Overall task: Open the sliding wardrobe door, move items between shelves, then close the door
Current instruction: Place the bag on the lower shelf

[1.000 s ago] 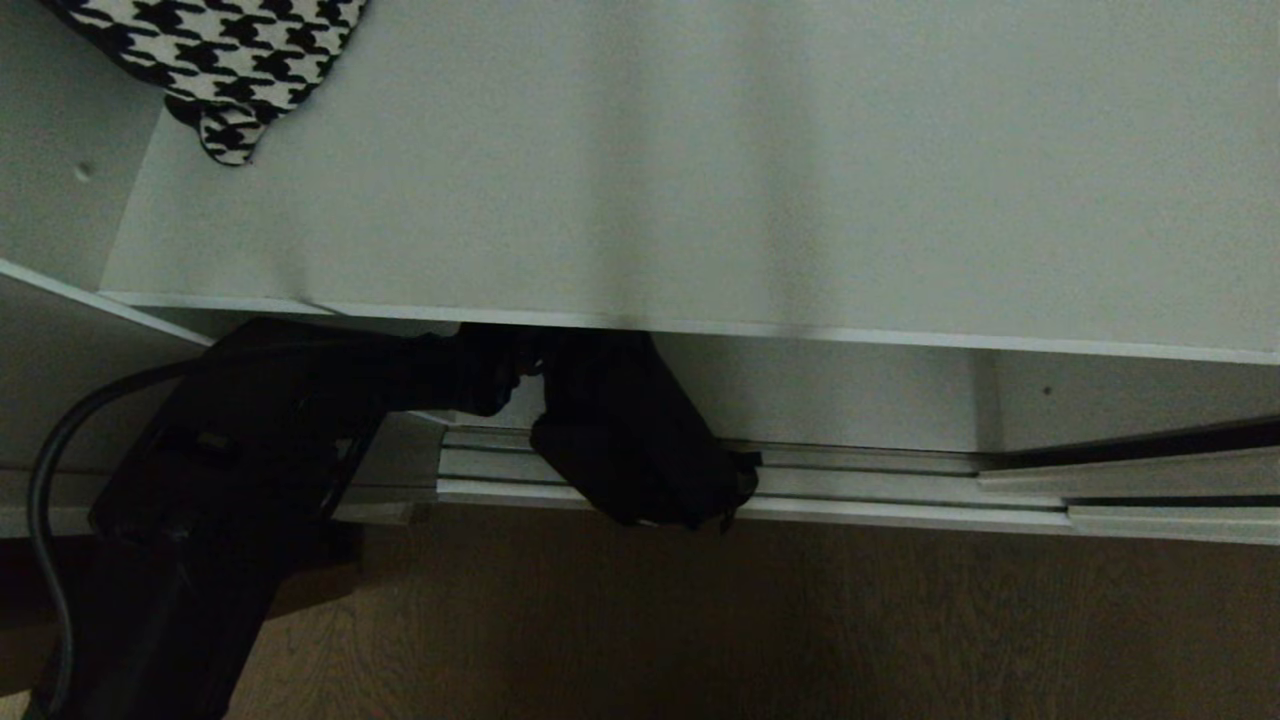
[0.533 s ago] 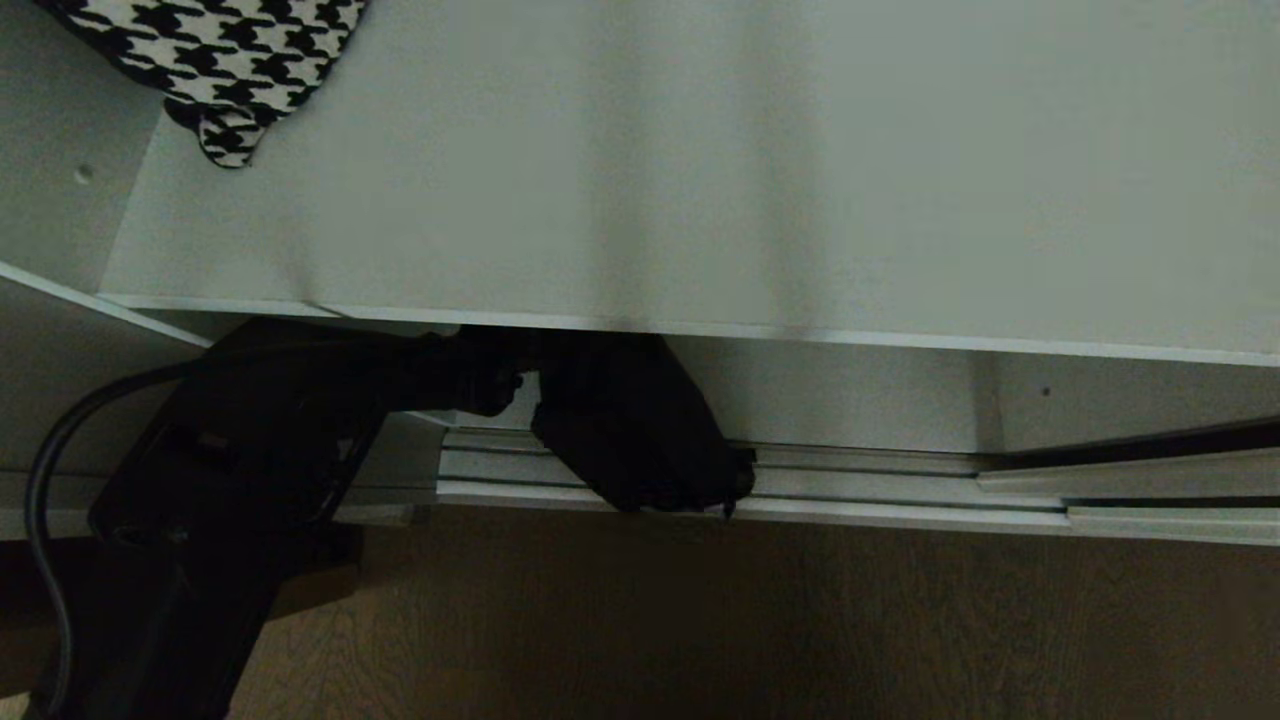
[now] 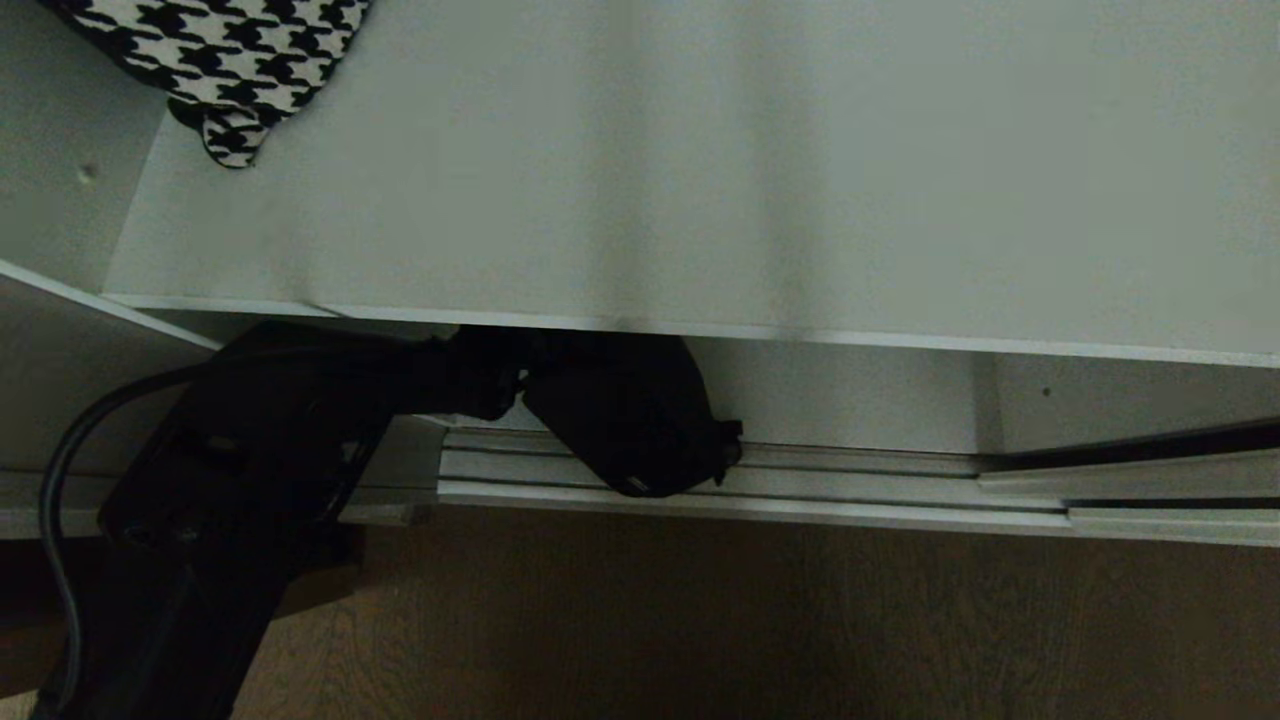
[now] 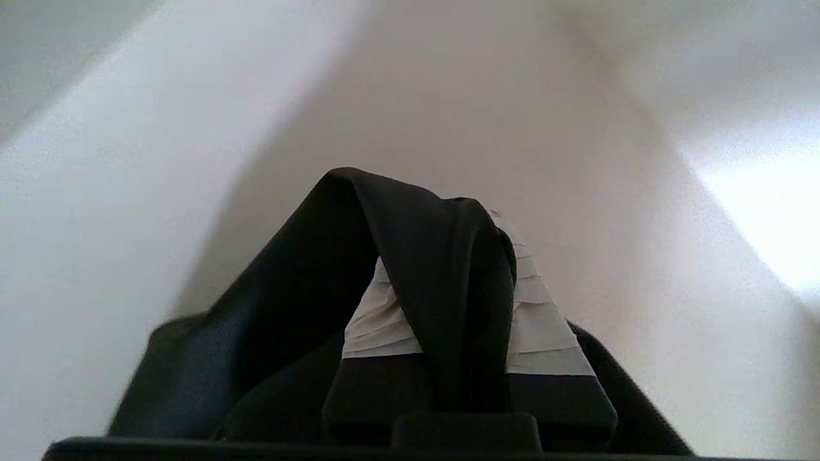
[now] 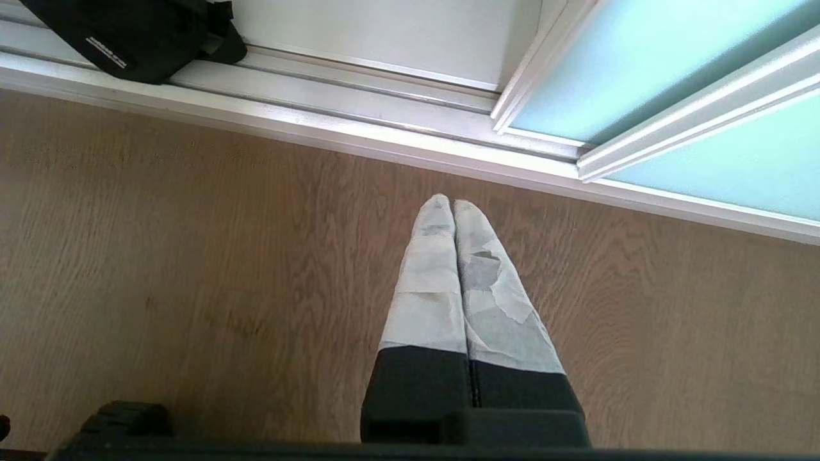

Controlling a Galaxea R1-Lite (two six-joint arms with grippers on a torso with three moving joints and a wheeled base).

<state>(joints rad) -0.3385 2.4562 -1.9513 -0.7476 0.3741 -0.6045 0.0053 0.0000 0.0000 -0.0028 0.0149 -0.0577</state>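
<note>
My left gripper (image 4: 448,256) is shut on the wide black strap (image 4: 416,243) of the black pouch bag (image 3: 630,420). My left arm (image 3: 260,450) reaches in just under the front edge of the white shelf (image 3: 700,200), and that edge hides the fingers in the head view. The pouch hangs below the gripper, over the floor track (image 3: 850,485). The houndstooth bag (image 3: 215,70) lies at the far left of that shelf. The sliding wardrobe door (image 5: 640,64), frosted blue-green glass, stands slid to the right. My right gripper (image 5: 453,205) is shut and empty, pointing down over the wooden floor.
The ribbed silver floor track (image 5: 359,109) runs along the wardrobe's foot, with the black pouch (image 5: 128,35) over its left part. Brown wooden floor (image 3: 700,620) lies in front. A white side wall (image 3: 60,150) bounds the shelf on the left.
The black pouch has lifted slightly and still hangs over the floor track. My left wrist has turned; the right arm is still.
</note>
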